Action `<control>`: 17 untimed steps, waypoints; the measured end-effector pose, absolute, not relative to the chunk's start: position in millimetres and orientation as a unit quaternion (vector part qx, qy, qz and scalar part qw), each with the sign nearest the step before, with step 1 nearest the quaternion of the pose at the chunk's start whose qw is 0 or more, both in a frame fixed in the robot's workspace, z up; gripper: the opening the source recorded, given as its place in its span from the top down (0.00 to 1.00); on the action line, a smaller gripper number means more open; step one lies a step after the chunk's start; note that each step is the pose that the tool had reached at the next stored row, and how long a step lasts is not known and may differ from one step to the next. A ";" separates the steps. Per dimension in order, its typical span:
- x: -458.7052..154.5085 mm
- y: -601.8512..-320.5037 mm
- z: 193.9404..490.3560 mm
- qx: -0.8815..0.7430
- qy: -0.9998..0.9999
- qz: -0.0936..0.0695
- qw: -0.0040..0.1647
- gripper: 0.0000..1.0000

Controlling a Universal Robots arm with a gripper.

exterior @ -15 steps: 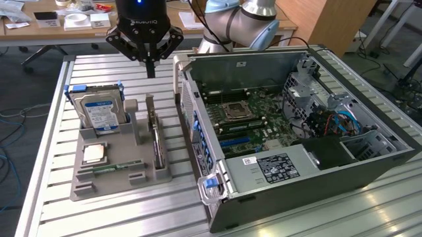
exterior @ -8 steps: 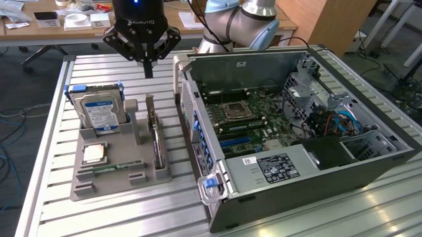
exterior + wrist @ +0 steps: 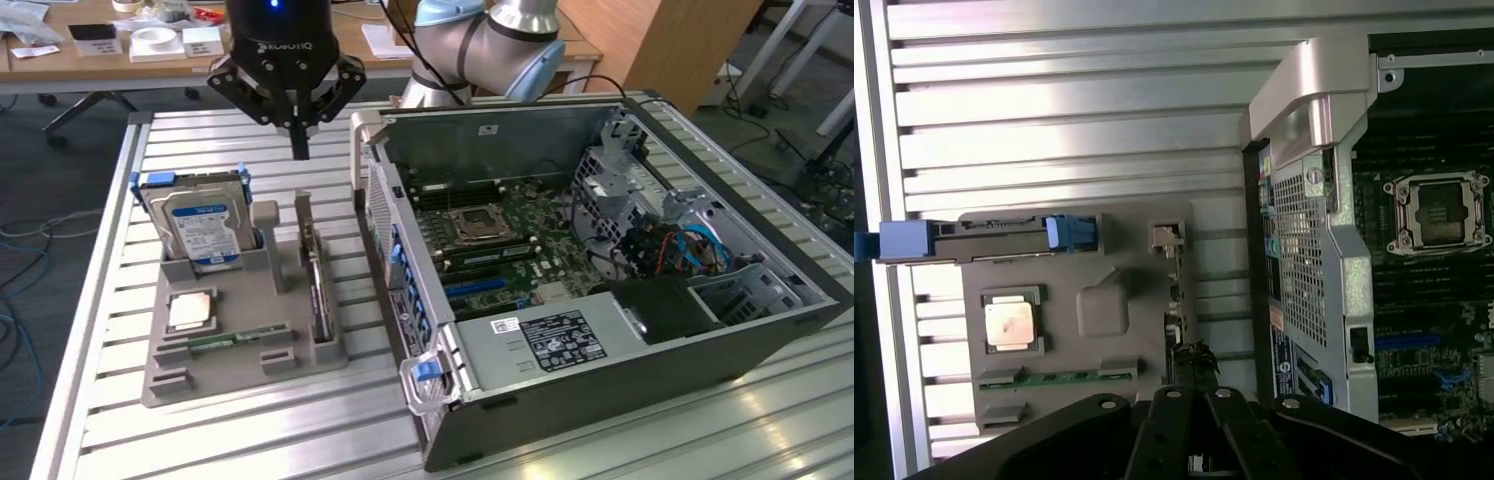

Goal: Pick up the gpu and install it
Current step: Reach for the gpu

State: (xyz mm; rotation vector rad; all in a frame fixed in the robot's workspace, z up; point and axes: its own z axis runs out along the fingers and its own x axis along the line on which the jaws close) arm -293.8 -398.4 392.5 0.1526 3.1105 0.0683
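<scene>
Upper left of the exterior view, my pincer hangs fully closed and empty above the grey holder. Below it the gpu stands on edge in its slot, left of centre. I judge it light, stiff and fragile, best pinched across its bare top edge.
</scene>
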 end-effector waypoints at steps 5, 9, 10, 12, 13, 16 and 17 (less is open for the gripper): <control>-294.3 -405.5 392.4 0.049 0.998 0.022 0.013 0.89; -294.9 -411.4 392.5 0.049 0.998 0.022 0.013 0.89; -295.1 -413.0 392.5 0.049 0.998 0.022 0.013 0.89; -295.4 -416.7 392.5 0.049 0.998 0.022 0.013 0.89; -295.6 -418.6 392.4 0.049 0.998 0.022 0.013 0.89; -295.9 -424.8 392.4 0.049 0.998 0.022 0.013 0.89; -296.0 -426.9 392.4 0.049 0.998 0.022 0.013 0.89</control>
